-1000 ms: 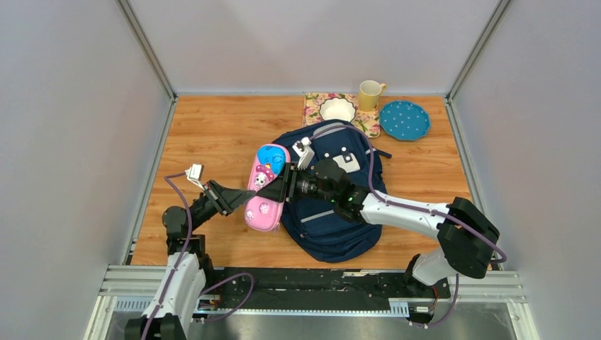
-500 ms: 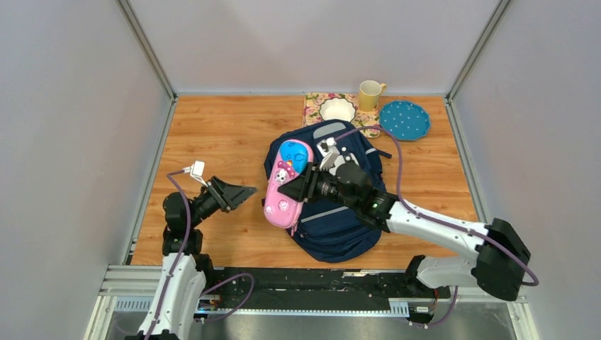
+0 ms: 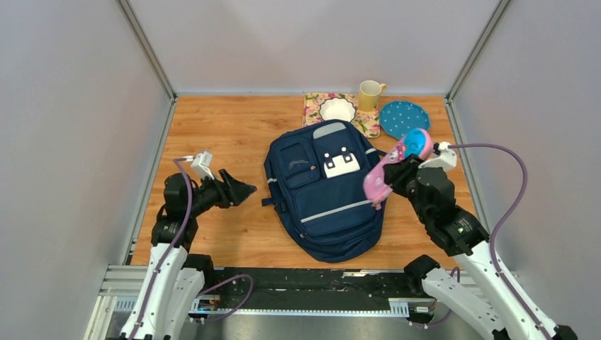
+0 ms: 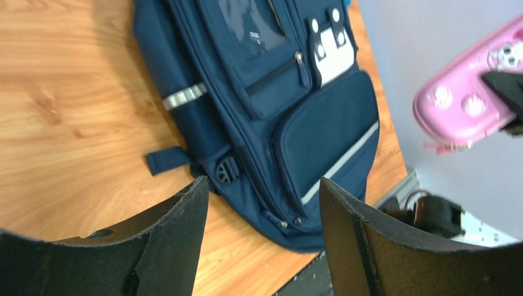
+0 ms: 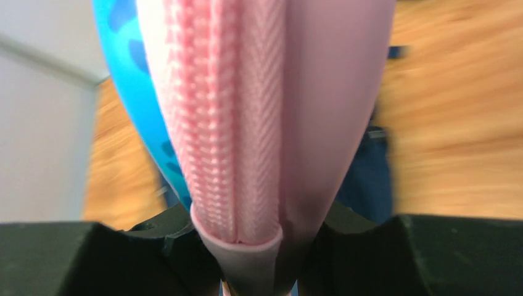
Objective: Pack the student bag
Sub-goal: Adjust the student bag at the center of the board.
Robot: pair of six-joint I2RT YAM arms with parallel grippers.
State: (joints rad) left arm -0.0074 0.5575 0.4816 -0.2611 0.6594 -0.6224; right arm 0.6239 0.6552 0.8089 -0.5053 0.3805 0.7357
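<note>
Student bag [image 3: 326, 195]: laid flat at mid-bench [image 3: 212, 127], pockets upward. Left pincer [image 3: 241, 190]: jaws spread, set near its left side. Right pincer [image 3: 398, 176]: clamped on pink pencil case [image 3: 375, 183], held aloft at its right edge. Yellow mug [image 3: 369, 94], white bowl [image 3: 336, 109], blue dotted plate [image 3: 404, 120]: ranged beyond.

It looks like a robot laboratory cell: plain grey panel walls [image 3: 319, 42] and aluminium frame posts [image 3: 147, 48] close in a light wooden surface [image 3: 227, 127], and a black metal rail [image 3: 312, 280] at the near edge carries two cabled robot arms [image 3: 453, 227].
</note>
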